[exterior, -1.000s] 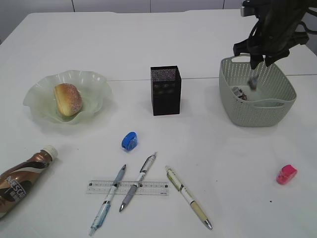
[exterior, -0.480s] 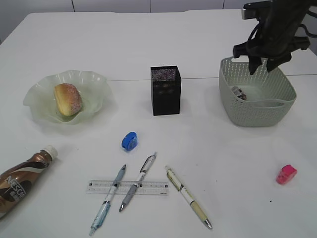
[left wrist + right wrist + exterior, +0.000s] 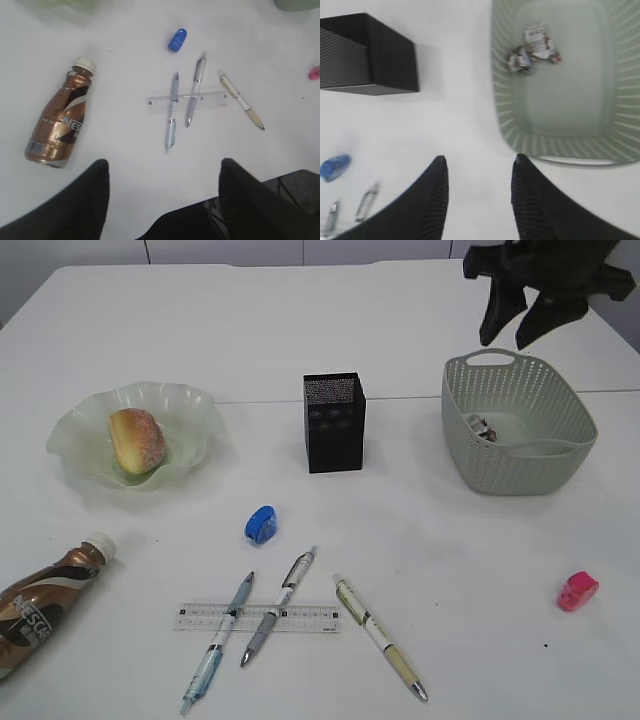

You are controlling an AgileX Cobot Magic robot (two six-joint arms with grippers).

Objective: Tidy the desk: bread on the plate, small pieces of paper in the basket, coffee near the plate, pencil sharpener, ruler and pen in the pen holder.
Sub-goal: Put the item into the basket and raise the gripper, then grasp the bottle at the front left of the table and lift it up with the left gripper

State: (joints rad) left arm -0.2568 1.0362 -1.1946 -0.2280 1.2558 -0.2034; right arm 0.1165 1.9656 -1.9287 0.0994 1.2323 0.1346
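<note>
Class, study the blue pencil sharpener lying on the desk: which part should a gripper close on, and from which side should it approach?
Come straight down from above on the blue pencil sharpener and close across its narrow sides. It lies flat and low with bare table all round it, so nothing blocks the fingers.

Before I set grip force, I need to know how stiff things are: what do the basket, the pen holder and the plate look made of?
The basket looks like matte grey-green moulded plastic, with regular rows of holes imitating weave. The pen holder looks like black metal mesh, given its fine perforated walls, though plastic is possible. The plate looks like translucent pale green glass or plastic with a wavy, glossy rim.
</note>
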